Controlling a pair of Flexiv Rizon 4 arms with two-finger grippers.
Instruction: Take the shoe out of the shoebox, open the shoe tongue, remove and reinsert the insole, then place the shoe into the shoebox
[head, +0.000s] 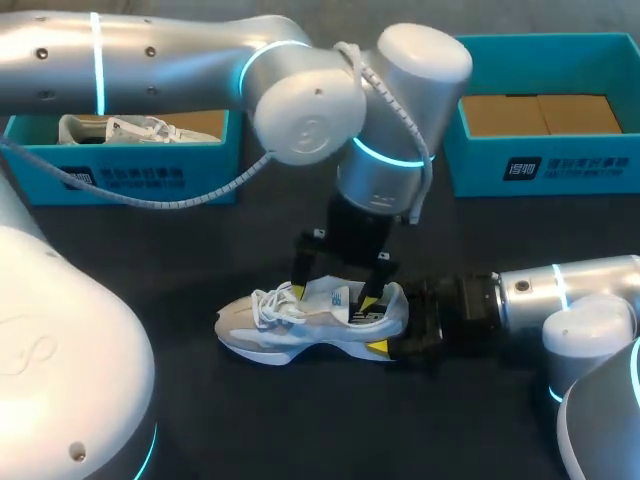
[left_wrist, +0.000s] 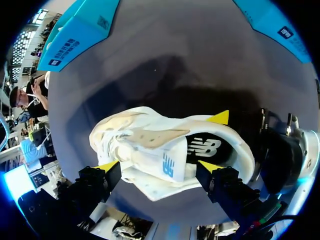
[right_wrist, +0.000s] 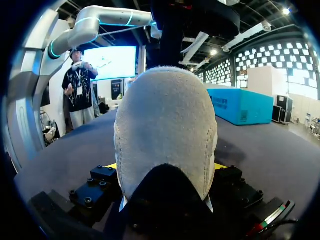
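So the shoe (head: 300, 325) was parked on the worktop (head: 250, 420), toe at 9 o'clock, heel pinched by right fingers (left_wrist: 220, 118). Meanwhile left fingers (left_wrist: 107, 167) were spread astride the lifted tongue (left_wrist: 167, 160); insole (left_wrist: 205, 147) looked due to be pulled next.

on the dark table (head: 300, 420), a far-left blue box (head: 130, 175) seemingly holds a white sneaker (head: 120, 128).

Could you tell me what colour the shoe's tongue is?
Tongue: white with a blue mark, best in left wrist view.
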